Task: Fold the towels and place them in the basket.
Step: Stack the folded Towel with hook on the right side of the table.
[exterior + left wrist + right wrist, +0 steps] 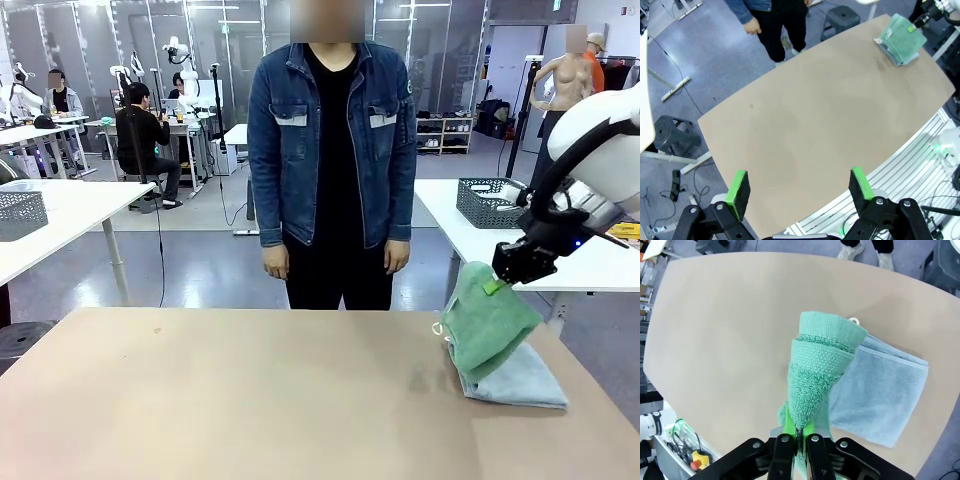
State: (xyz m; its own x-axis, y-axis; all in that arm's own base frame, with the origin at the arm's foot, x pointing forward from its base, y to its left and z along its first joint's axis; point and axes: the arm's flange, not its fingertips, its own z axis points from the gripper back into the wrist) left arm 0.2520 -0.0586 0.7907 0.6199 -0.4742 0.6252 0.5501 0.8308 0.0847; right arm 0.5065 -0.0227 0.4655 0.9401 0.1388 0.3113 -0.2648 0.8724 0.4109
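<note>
Two towels | right claw (pixel 797 432) pinched tight on green towel (pixel 487 318), long axis hanging down from claw | blue-grey towel (pixel 530 382) flat on table (pixel 250 400) beneath | left claw (pixel 801 187) wide open, holding nothing

A tan table (pixel 250 400) with rounded corners carries 1 pale blue-grey towel (pixel 525 382), folded flat near its right edge, with the lower end of a light green towel (pixel 487 320) draped onto it.
</note>
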